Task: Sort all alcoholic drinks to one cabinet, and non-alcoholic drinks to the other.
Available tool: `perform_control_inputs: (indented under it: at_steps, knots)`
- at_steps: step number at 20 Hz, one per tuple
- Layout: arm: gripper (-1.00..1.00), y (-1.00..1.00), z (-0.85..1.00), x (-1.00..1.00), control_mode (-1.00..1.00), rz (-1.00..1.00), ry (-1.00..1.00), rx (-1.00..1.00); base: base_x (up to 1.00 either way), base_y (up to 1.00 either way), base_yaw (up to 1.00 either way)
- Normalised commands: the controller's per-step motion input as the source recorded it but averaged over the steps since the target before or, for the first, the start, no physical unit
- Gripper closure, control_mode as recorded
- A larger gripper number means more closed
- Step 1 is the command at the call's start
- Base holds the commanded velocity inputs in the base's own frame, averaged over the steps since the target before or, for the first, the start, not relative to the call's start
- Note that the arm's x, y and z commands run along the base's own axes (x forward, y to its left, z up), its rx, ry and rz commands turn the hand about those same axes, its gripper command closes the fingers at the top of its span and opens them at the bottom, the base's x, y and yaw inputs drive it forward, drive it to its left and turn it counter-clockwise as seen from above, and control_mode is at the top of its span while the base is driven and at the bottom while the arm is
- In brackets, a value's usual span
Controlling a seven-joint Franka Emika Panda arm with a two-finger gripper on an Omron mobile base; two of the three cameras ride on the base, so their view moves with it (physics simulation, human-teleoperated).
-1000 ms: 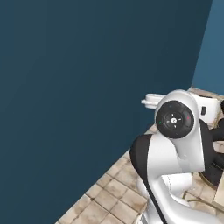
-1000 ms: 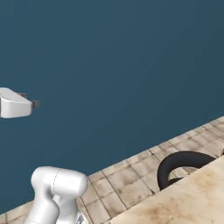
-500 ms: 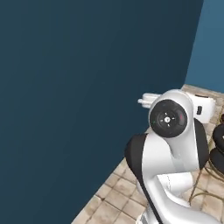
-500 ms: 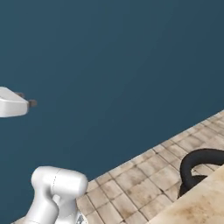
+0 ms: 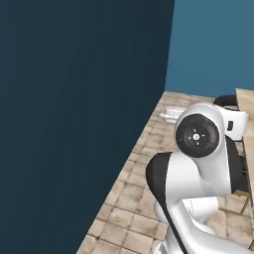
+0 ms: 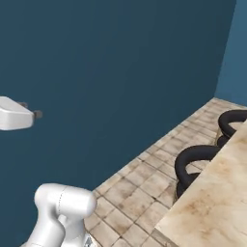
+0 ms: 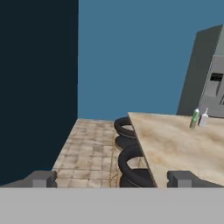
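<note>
Gripper (image 7: 112, 178) spread fully, holding nothing, aimed over tiled floor (image 7: 89, 151) and black stools (image 7: 131, 168) along the counter (image 7: 175, 144). At 3 o'clock stand 2 bottles, green glass bottle (image 7: 194, 118) beside a white one (image 7: 204, 117). Judging by this, it is in transit; next comes approaching them.

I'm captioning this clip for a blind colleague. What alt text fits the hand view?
Two small bottles, a green glass bottle and a white bottle, stand side by side far off on a beige stone counter. Black stools line its near edge over tiled floor, with dark blue walls and a grey fridge behind; the open gripper holds nothing.
</note>
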Motion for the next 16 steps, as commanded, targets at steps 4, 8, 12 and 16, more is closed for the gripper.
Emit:
perform_control_inputs:
  at_steps: [4,8,12,16]
  knots:
    - [-1.00,0.00,0.00,0.00,1.00,0.00,0.00,0.00,0.41,0.49,-0.32]
    - [-1.00,0.00,0.00,0.00,1.00,0.00,0.00,0.00,0.69,0.50,-0.32]
    - [-1.00,0.00,0.00,0.00,1.00,0.00,0.00,0.00,0.65,0.22,-0.30]
    - [-1.00,0.00,0.00,0.00,1.00,0.00,0.00,0.00,0.62,0.00,-0.26]
